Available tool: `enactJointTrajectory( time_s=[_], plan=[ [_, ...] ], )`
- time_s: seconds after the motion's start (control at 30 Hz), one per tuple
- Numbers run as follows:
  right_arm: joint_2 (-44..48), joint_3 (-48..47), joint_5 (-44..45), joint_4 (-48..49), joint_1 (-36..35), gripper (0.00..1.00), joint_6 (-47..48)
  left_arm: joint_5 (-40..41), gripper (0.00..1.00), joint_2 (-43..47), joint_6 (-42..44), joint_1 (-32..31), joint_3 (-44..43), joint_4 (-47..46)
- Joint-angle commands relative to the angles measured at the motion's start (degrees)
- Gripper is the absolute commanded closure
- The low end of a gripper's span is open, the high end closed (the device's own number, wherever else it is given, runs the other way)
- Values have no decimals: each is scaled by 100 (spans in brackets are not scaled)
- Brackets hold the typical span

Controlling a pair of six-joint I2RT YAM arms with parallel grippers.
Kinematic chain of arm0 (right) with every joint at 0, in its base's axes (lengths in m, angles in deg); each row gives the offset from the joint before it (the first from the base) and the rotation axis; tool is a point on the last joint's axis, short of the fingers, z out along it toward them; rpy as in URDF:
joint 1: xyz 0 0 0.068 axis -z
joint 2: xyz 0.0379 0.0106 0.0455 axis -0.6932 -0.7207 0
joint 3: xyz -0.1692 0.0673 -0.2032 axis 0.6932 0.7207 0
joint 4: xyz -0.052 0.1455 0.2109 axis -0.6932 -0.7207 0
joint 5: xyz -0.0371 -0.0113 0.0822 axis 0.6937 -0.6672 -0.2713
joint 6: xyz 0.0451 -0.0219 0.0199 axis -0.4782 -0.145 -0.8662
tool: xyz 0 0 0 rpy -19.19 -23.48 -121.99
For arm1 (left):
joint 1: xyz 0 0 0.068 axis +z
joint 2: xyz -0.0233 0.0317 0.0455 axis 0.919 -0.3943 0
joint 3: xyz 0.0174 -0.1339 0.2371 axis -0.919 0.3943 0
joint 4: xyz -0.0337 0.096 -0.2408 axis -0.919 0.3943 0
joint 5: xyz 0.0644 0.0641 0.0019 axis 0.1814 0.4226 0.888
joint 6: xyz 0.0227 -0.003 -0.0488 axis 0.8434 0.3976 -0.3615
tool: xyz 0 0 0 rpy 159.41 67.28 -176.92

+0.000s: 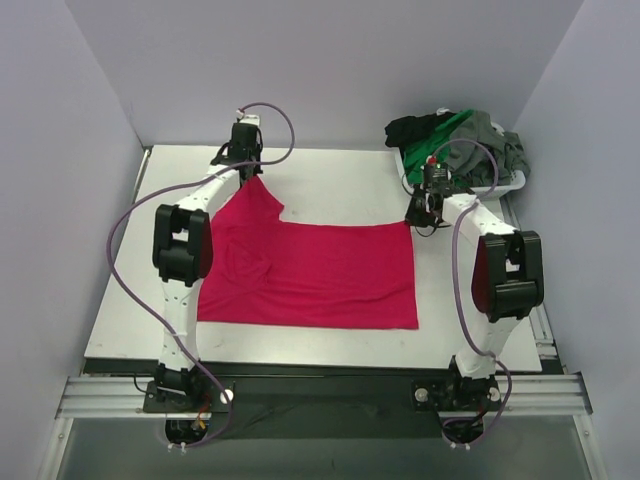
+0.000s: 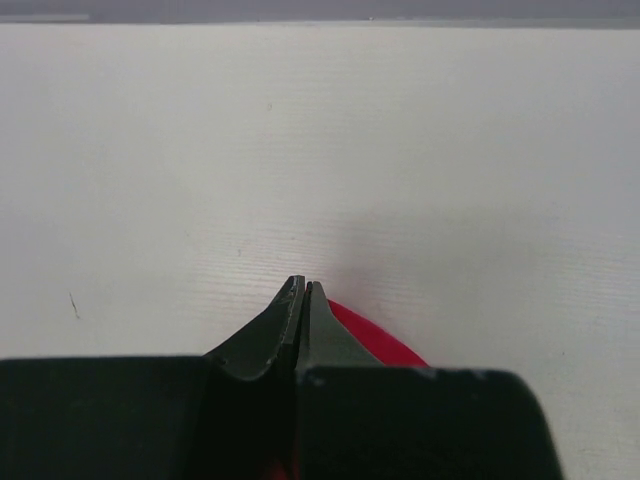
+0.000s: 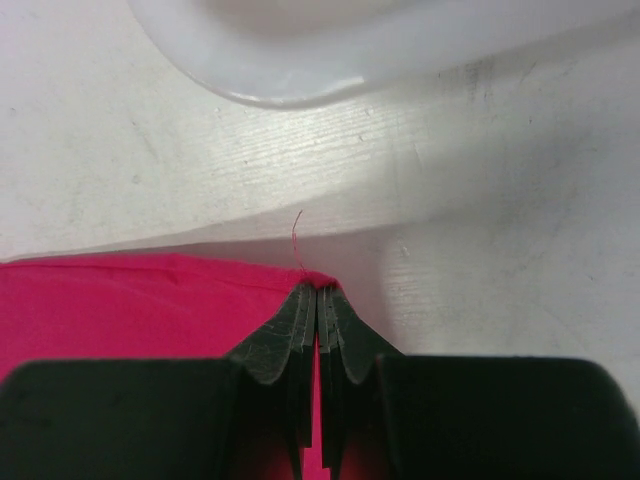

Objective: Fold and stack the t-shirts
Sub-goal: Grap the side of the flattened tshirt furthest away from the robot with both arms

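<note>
A crimson-red t-shirt [image 1: 310, 270] lies spread flat on the white table [image 1: 330, 180]. My left gripper [image 1: 249, 172] is at the shirt's far left point, jaws shut on the cloth. In the left wrist view the gripper [image 2: 303, 283] shows pressed tips, and red cloth [image 2: 372, 338] peeks out beside the right finger. My right gripper [image 1: 419, 214] is shut on the shirt's far right corner. In the right wrist view the red cloth [image 3: 130, 310] runs between the fingertips of the gripper [image 3: 317, 288]. Green [image 1: 455, 130], grey [image 1: 492, 140] and black [image 1: 408, 130] t-shirts lie heaped in the basket.
The white plastic basket [image 1: 505, 186] stands at the far right corner of the table, just behind my right gripper; its rim [image 3: 300, 85] fills the top of the right wrist view. Purple-grey walls close in the table on three sides.
</note>
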Motion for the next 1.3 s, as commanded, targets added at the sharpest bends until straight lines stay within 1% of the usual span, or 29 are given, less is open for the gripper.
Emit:
enactJointTrajectory(
  time_s=[0.0,0.2,0.27,0.3,0.37,0.4,0.43,0.47,0.5,0.53,0.57,0.63,0.67,0.7,0.73,0.77,0.8,0.83,0.87,0.9,1.0,1.07,1.17,1.2,1.27],
  plan=[
    [-2,-541,64,-64,6,100,39,-131,100,22,269,48,-688,-191],
    [-283,-1140,64,-292,24,100,154,-236,100,-242,463,110,-1408,99],
    [-379,-1350,46,-345,33,100,171,-245,100,-198,490,110,-1454,108],
    [-415,-1386,38,-371,41,100,189,-263,100,-76,472,110,-1375,73],
    [-406,-1396,2,-389,41,100,198,-263,100,135,428,110,-858,-180],
    [-380,-1369,-6,-372,33,100,198,-272,100,414,332,110,-621,-312],
    [-354,-1334,-24,-380,33,100,224,-280,100,565,279,110,-18,-470],
    [-327,-1282,-24,-372,33,100,242,-307,100,819,253,110,240,-846],
    [-318,-1255,-15,-380,33,100,242,-333,100,882,209,110,469,-1006],
    [-310,-1238,-24,-372,33,100,251,-342,100,892,217,110,567,-1086],
    [-310,-1229,-33,-371,33,100,259,-333,100,848,209,119,420,-974],
    [-310,-1176,-68,-363,33,100,242,-360,99,419,156,154,-18,-562],
    [-318,-1167,-103,-345,33,100,242,-438,96,261,121,171,-534,-177],
    [-327,-1141,-121,-328,33,100,233,-491,94,-72,42,215,-748,-25],
    [-336,-1141,-129,-310,24,100,242,-544,87,-232,24,242,-1020,124],
    [-353,-1132,-130,-310,24,100,233,-640,84,-407,-20,259,-1284,430],
    [-354,-1123,-130,-310,15,100,242,-641,81,-748,-46,294,-1834,581],
    [-371,-1106,-130,-310,24,100,242,-641,79,-917,-46,303,-2083,739],
    [-354,-1105,-138,-310,15,100,242,-623,73,-1197,-46,321,-2304,985],
    [-354,-1097,-130,-301,6,100,251,-641,70,-1313,-55,338,-2706,1100],
    [-362,-1079,-164,-301,15,100,233,-799,60,-1595,-117,435,-2973,1277],
    [-389,-1079,-182,-301,6,100,224,-982,52,-1648,-143,514,-2948,1216],
    [-424,-1070,-191,-292,-11,100,207,-1168,45,-1744,-117,558,-2956,1215],
    [-441,-1070,-200,-284,-11,100,215,-1168,41,-1762,-99,558,-2974,1216],
    [-459,-1062,-209,-301,-29,100,198,-1221,38,-1850,-73,558,-3061,1251]
  ],
)
